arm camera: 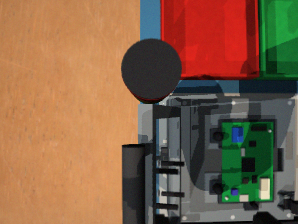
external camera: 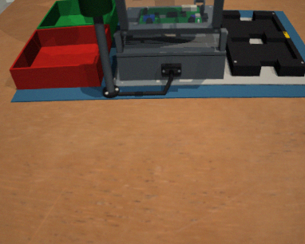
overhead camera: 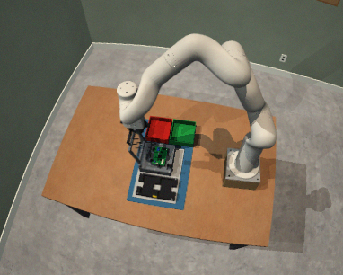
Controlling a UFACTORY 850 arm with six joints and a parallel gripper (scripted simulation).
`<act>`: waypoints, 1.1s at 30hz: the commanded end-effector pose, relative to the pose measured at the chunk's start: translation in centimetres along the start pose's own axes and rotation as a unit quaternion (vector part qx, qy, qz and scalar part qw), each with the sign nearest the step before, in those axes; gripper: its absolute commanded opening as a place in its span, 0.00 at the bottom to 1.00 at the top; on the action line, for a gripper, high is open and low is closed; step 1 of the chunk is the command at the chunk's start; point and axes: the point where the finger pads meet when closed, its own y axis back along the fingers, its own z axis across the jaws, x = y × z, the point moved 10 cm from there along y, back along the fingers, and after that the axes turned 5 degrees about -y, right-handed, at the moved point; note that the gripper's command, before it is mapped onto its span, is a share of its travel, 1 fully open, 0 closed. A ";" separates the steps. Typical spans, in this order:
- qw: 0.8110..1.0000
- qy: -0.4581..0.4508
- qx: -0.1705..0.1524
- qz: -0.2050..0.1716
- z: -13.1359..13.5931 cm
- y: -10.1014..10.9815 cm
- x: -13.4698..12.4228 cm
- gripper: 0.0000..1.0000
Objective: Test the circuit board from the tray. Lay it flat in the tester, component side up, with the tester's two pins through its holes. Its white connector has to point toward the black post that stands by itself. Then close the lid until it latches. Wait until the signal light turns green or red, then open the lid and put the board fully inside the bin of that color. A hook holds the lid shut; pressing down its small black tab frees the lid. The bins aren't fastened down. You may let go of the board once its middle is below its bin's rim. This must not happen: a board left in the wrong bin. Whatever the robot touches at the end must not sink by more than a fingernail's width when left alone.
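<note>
The green board [overhead camera: 159,155] [external camera: 171,16] [arm camera: 247,172] lies flat in the grey tester [overhead camera: 145,168] [external camera: 141,65], component side up. Its white connector [arm camera: 265,188] is at the board's lower right in the wrist view. The lid [external camera: 122,13] [arm camera: 167,111] stands open, upright, on the tester's left side in the wrist view. The signal light [external camera: 95,5] [arm camera: 151,68] looks unlit. My gripper is partly open and empty, near the lid and the signal light; its fingertips are hidden behind the arm in the top view and outside the wrist view.
The red bin [overhead camera: 159,129] [external camera: 69,56] [arm camera: 212,37] and green bin [overhead camera: 184,133] [arm camera: 280,37] stand side by side beyond the tester. The light's grey pole [external camera: 103,56] rises beside the red bin and tester. The black tray [overhead camera: 145,182] [external camera: 261,56] holds no board. A dark round bar [arm camera: 133,185] is beside the lid.
</note>
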 end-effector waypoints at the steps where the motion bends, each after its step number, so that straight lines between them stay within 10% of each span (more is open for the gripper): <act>1: 1.000 0.000 -0.002 0.000 -3.4 0.1 -0.3 0.52; 33: 1.000 0.000 -0.002 0.000 -4.3 -1.7 -0.4 0.52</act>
